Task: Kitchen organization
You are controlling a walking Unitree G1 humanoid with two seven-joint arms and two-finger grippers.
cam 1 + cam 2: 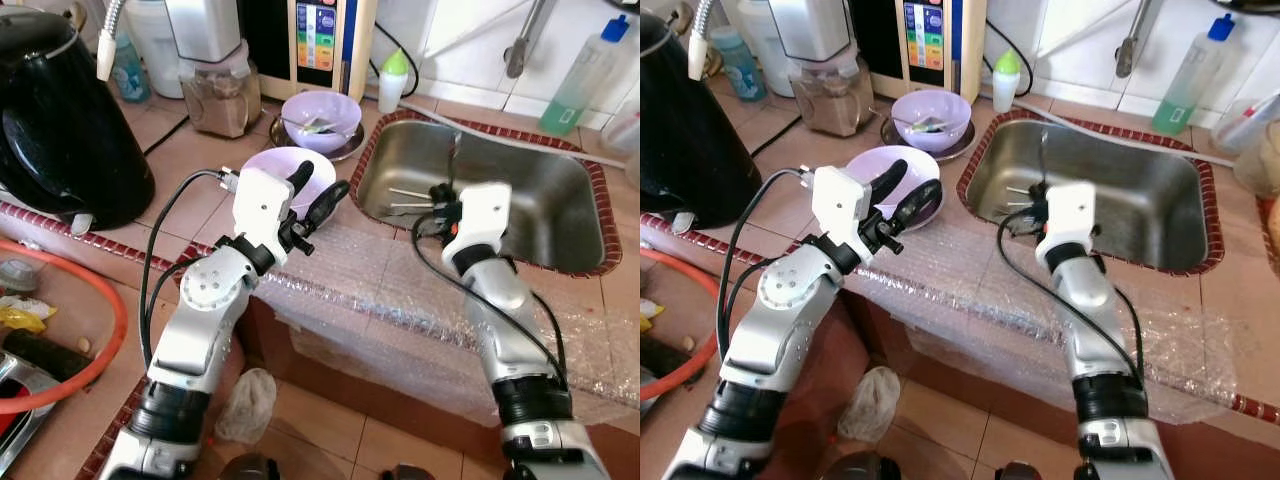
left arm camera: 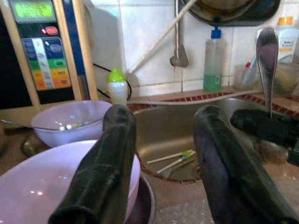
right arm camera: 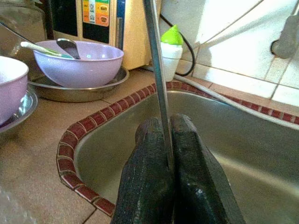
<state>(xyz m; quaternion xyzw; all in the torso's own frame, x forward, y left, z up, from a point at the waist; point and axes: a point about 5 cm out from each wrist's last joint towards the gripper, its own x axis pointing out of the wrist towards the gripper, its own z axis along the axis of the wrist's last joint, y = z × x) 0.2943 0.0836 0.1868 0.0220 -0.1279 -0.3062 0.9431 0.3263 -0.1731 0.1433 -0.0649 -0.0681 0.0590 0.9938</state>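
We see our right gripper (image 3: pixel 168 154) clamped on a spoon (image 3: pixel 156 79) over the sink (image 1: pixel 540 200), left gripper (image 1: pixel 318 196) spread above a bowl (image 1: pixel 265 162)

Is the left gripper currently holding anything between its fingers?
No, the left gripper is open, with the sink visible through the gap.

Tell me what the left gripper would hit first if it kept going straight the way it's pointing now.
Probably nothing at once: the open left gripper points past the near purple bowl toward the sink. Its line seems to reach the right gripper holding a spoon, though depth is unclear.
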